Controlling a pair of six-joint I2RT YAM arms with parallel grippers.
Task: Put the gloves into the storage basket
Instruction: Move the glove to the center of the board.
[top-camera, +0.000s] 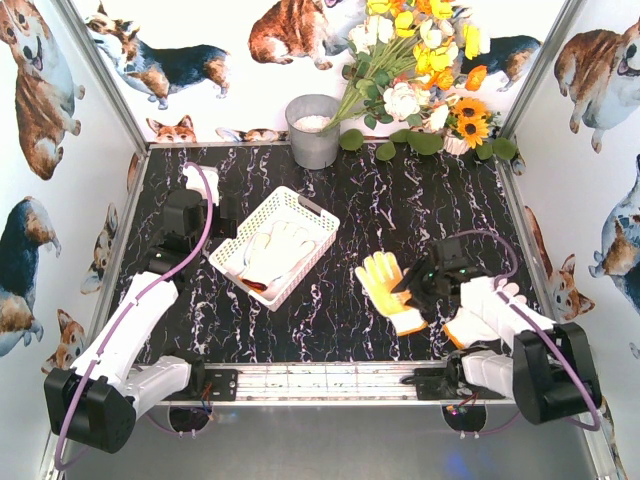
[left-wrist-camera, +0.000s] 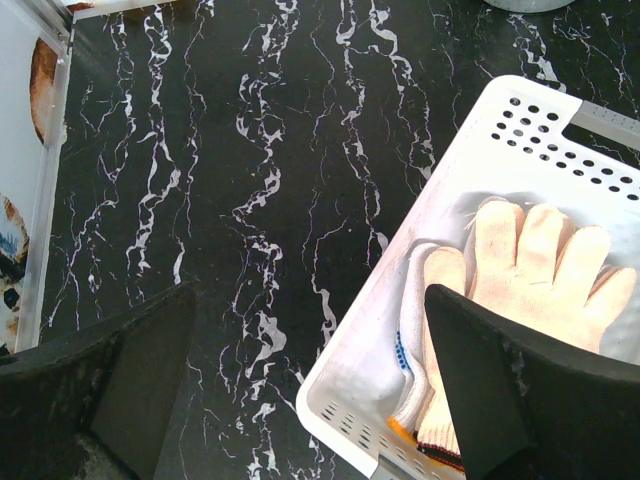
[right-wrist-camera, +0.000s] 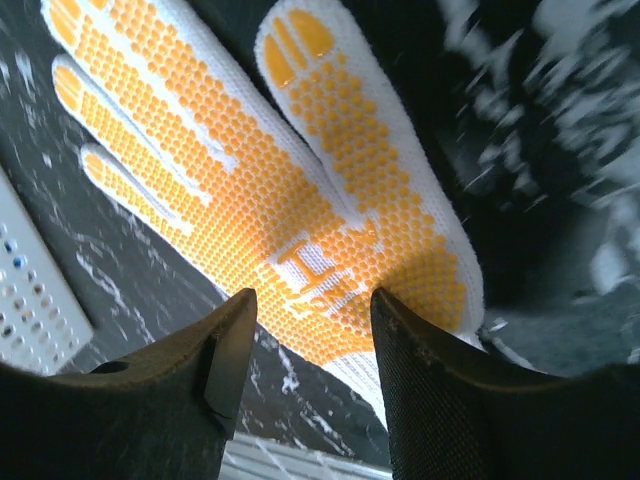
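Right fingers (right-wrist-camera: 420, 400): held apart over yellow glove (right-wrist-camera: 300, 200).
Left fingers (left-wrist-camera: 520, 390): open, empty.
Risk: knit pinched shallowly; dropped short of storage basket (left-wrist-camera: 560, 150), 9 o'clock.

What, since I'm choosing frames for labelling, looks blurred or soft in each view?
Top external: evenly lit and sharp, with the yellow glove and storage basket crisp. Left wrist: basket and cream gloves sharp; the left end effector's dark fingers at the bottom show little detail. Right wrist: glove dots sharp, but the marbled table at upper right is smeared.
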